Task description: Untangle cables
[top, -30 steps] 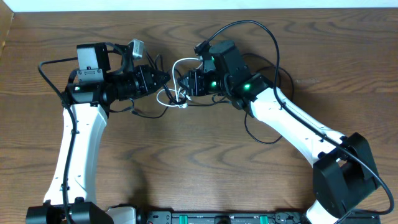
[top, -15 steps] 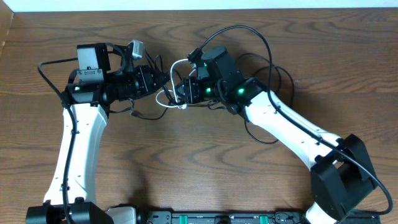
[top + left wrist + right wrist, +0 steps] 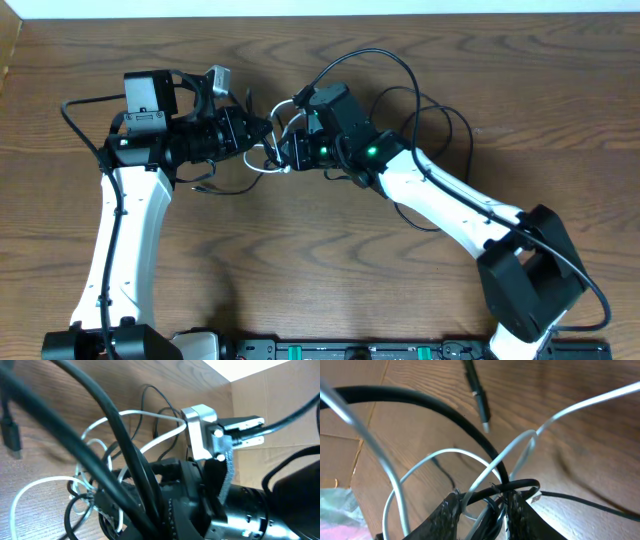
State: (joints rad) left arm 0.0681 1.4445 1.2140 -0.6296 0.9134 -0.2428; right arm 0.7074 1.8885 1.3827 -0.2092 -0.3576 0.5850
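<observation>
My left end effector (image 3: pixel 264 133) pinched the cables (image 3: pixel 262 165) tight at the far middle of the table (image 3: pixel 320 280) so my right end effector (image 3: pixel 482 506), narrow around them, could tug them apart.

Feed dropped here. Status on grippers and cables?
Left gripper shut at the cables. Right gripper open, cables between its fingers. Thick arm wire crossing close by.

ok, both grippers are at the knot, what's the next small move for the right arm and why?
Probably close the right gripper. Its jaws stand apart with the cables, black and white strands crossing, between them and not yet pinched. The left gripper is shut at the same cables, so it would likely anchor a pull afterwards.
</observation>
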